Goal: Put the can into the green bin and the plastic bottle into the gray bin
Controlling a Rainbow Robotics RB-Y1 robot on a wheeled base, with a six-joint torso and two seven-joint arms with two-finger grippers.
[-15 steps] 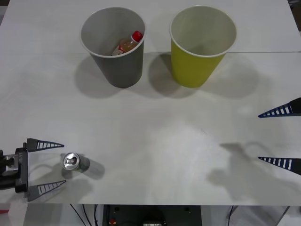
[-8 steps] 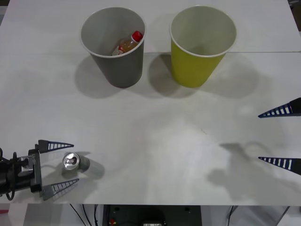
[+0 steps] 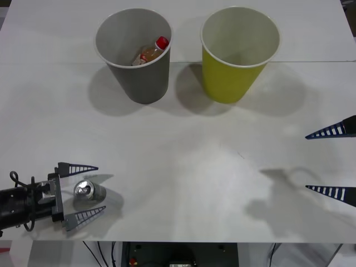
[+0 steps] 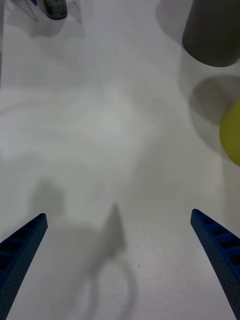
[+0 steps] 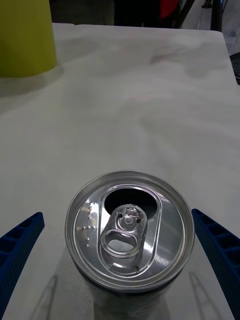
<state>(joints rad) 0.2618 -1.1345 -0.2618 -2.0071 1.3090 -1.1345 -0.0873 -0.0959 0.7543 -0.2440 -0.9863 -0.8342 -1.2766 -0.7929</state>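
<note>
Standing on the white worktop [image 3: 183, 167], the can [image 3: 89, 191] sits between the spread left claw [image 3: 81, 189] fingers, untouched; bottle [image 3: 151, 51] inside the gray bin [image 3: 134, 78], green bin [image 3: 236, 72] beside it, right claw [image 3: 332, 162] spread, well apart

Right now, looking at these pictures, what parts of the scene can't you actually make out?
- Plastic bottle, front view: its lower part is hidden by the gray bin wall.
- Green bin, front view: nothing shows inside; its floor is in shadow.
- Can, left wrist view: its side is hidden under its own top, between the open left gripper fingers.
- Right gripper, front view: body cut off by the picture's edge.
</note>
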